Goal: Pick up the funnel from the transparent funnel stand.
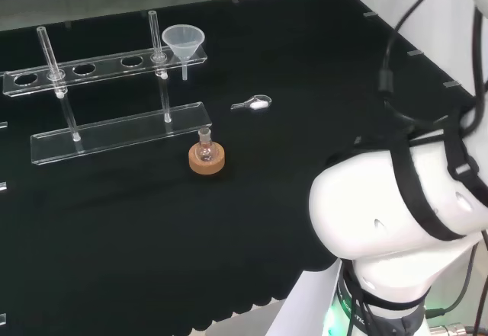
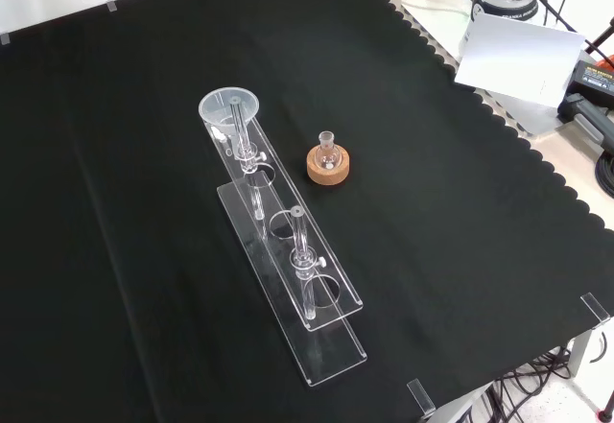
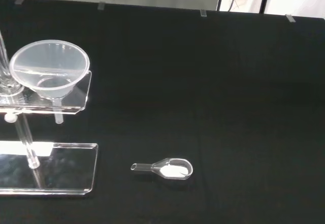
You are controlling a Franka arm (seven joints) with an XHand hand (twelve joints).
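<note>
One funnel [image 3: 50, 69] sits upright, stem down, in the stand's [image 3: 76, 102] end hole, wrist view upper left; hand state: cannot tell.

The head view looks from behind and above the arm's base, across the worktop [image 1: 114, 222]. The front view looks down from opposite, arm at 1 o'clock. The wrist view sits closest. All three share the funnel [image 1: 183, 42] [image 2: 229, 109] [image 3: 50, 69] on its stand [image 1: 107, 67] [image 2: 288, 241] [image 3: 71, 99].

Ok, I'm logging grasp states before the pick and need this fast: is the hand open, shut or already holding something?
Hand: cannot be told. The funnel sits in the funnel stand, with nothing gripping it.
</note>
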